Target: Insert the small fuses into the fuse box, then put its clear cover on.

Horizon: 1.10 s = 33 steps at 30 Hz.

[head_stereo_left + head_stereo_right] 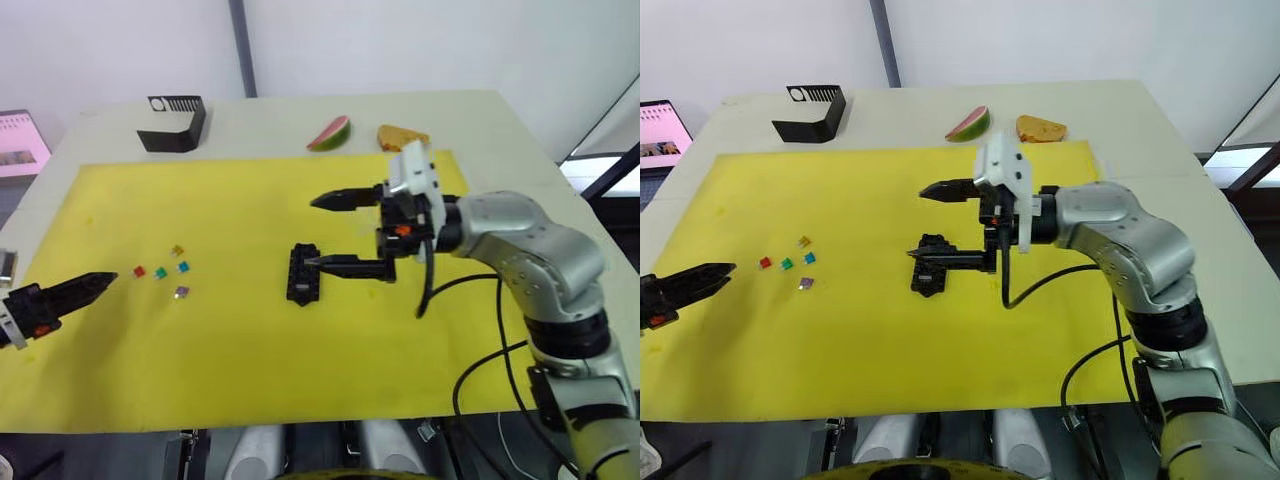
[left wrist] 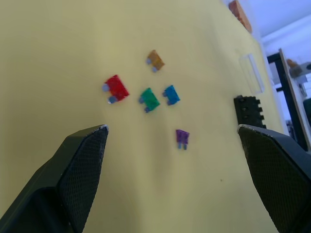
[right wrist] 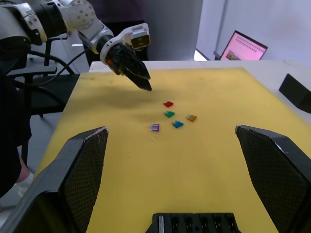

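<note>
Several small fuses lie loose on the yellow mat (image 1: 230, 340): red (image 2: 115, 88), green (image 2: 149, 99), teal (image 2: 171, 94), amber (image 2: 155, 59) and purple (image 2: 182, 137). My left gripper (image 2: 171, 128) is open, hovering just short of them near the mat's left edge (image 1: 85, 290). The black fuse box (image 1: 303, 272) sits mid-mat. Over its right side my right gripper (image 1: 325, 232) hangs open and empty, its lower finger above the box. The clear cover (image 2: 251, 73) lies flat on the mat beyond the box.
A larger black angular holder (image 1: 175, 122) stands at the back left of the table. A watermelon slice (image 1: 330, 132) and an orange food piece (image 1: 402, 137) sit at the mat's far edge. A lit screen (image 1: 20, 140) is off the table's left.
</note>
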Available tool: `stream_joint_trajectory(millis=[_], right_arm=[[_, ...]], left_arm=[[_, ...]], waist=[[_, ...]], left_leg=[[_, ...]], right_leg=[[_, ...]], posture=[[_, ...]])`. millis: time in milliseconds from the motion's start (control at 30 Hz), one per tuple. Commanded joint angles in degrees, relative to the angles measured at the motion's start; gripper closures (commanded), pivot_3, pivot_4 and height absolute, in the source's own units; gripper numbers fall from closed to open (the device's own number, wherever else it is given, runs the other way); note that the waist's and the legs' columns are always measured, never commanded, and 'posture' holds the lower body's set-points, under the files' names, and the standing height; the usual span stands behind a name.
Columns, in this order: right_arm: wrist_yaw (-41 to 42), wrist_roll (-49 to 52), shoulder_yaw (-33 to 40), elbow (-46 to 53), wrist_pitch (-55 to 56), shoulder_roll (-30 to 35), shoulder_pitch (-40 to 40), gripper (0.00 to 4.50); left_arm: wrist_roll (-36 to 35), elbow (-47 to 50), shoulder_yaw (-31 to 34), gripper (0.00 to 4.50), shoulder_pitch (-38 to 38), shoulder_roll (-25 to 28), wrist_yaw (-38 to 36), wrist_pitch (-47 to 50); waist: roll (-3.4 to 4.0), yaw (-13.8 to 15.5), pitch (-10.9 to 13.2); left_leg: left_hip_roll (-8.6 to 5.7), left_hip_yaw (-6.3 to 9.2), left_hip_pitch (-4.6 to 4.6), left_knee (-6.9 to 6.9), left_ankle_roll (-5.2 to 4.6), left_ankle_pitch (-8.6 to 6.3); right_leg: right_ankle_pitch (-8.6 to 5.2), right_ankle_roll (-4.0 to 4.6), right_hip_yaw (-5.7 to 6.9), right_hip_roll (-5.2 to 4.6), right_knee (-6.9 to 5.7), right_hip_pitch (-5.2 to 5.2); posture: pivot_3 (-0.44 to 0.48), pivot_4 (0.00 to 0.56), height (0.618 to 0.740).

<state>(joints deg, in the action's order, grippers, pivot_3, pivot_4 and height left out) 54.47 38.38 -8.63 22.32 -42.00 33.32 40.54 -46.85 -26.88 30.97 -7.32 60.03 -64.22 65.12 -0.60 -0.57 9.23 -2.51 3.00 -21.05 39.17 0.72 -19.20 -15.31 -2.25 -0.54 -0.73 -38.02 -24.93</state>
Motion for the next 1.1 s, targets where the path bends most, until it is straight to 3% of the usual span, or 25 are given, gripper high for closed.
stream_joint_trajectory(millis=[33, 733, 1100], right_arm=[[0.49, -0.84, -0.12, 0.62, 1.67, -0.62, 1.11, 0.07], [2.36, -1.96, -1.50, 3.72, 0.18, 2.40, 0.10, 0.07], [1.83, -2.70, -1.02, 5.03, -1.31, 3.50, 0.83, 0.07]], left_arm=[[2.41, -1.99, -2.03, 0.00, -1.37, -0.39, -1.94, -3.96], [3.16, -2.83, -1.46, 0.00, -5.22, -8.09, -0.67, -5.89], [6.64, -11.36, -3.95, 0.00, -10.60, -8.97, 1.48, -6.44]], waist=[[-0.01, -0.06, -0.01], [-0.01, 0.16, -0.01], [0.05, 0.11, -0.05]], left_leg=[[-0.01, 0.00, -0.23, 0.06, 0.02, 0.01], [-0.03, -0.01, -0.38, 0.05, 0.09, 0.06], [-0.03, -0.01, -0.33, 0.05, 0.13, 0.08]], right_leg=[[0.01, 0.00, 0.00, -0.01, -0.05, -0.22], [0.03, 0.02, 0.00, -0.04, -0.14, -0.43], [0.03, 0.02, 0.00, -0.03, -0.22, -0.43]], posture=[[0.000, 0.150, 0.740], [0.000, 0.150, 0.740], [0.000, 0.150, 0.740]])
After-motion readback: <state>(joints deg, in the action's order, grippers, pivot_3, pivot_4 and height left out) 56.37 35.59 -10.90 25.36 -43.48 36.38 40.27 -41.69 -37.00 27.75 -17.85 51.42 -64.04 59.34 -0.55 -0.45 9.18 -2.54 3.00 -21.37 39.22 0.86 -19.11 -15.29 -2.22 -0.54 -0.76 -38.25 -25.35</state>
